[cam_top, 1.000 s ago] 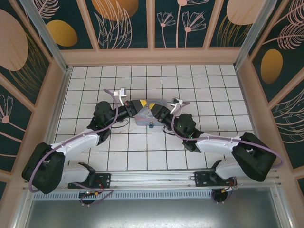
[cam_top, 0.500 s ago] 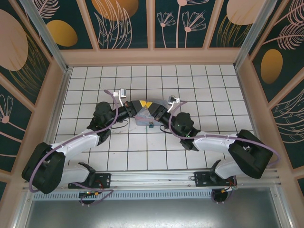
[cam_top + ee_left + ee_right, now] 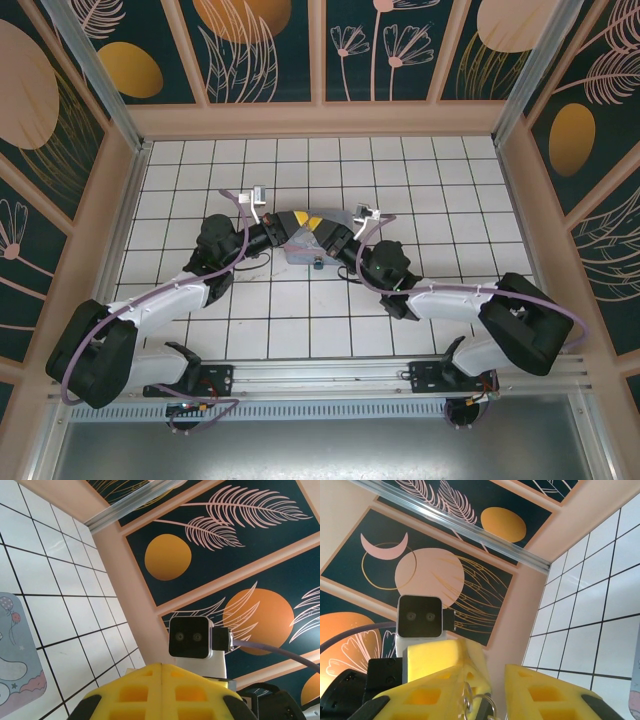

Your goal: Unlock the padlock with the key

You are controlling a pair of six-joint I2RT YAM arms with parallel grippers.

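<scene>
Over a pastel tin (image 3: 301, 252) at the worktop's (image 3: 300, 330) middle, the left gripper (image 3: 161, 680) is clenched shut. Metal loops (image 3: 476, 703) are seen between the right gripper's (image 3: 495, 682) parted fingers (image 3: 545, 690); whether they are gripped cannot be told.

The white tiled tabletop (image 3: 440, 180) spread flat in black-lined squares on every side of the yellow fingers (image 3: 302, 218), and a peach-coloured rim (image 3: 320, 120) boxed it in beyond them and out to both flanks. Directly beneath those fingers a pastel blue cartoon tin (image 3: 308, 248) lay flat on the tiles, its near edge reaching out from under them towards the arm bases. Seen from the left wrist, the tin's rounded corner, with a balloon and clouds drawn on it, sat low and to the left of the fingers. A small bluish thing (image 3: 317, 264), too small to make out, lay at the tin's near edge.
</scene>
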